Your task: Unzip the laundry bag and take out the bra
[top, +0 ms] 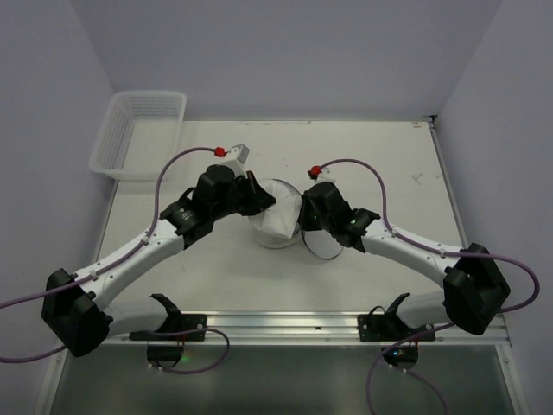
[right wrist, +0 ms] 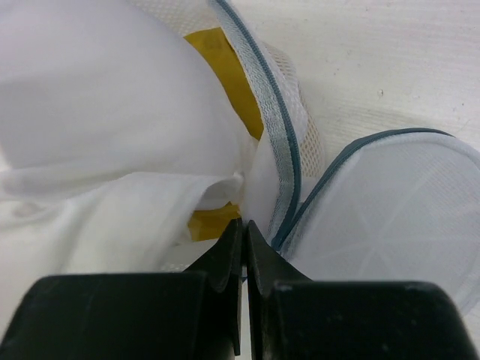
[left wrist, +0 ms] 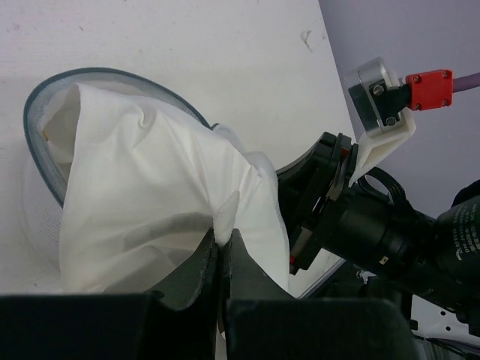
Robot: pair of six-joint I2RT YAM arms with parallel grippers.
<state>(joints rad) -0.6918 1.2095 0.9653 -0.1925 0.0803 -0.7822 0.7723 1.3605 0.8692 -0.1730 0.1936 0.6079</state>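
Left pincer [left wrist: 223,241]: fingers together, clamped on a fold of white cloth [left wrist: 150,187].
Right pincer [right wrist: 244,229]: tips pressed together at the rim of the bag [right wrist: 289,161], beside the grey-blue zipper tape; thin mesh seems nipped between them.
Bag: mid-tabletop, between the two pincers, mouth open, cloth bulging out towards the left pincer.
Flap [right wrist: 390,217]: round mesh panel with a grey-blue edge, hanging tilted from the bag's rim, just right of the right pincer.
Hidden: the cloth is too bunched to read its shape. In the top view both wrists cover the bag's sides. In the left wrist view the cloth covers the right pincer's tips.
Hard to make out: a yellow piece [right wrist: 225,82] inside the mouth, half under the cloth; cannot tell what it is.
Cut off: both wrist views crop the bag.
Tabletop [top: 389,164]: white, matt, a few small scuffs.
Room: pale lilac walls [top: 302,52] close on three sides.
Edges: basket [top: 138,130] at the far-left corner, well apart from the bag.
Open room: bare tabletop beyond the bag to the far edge, and to the right.
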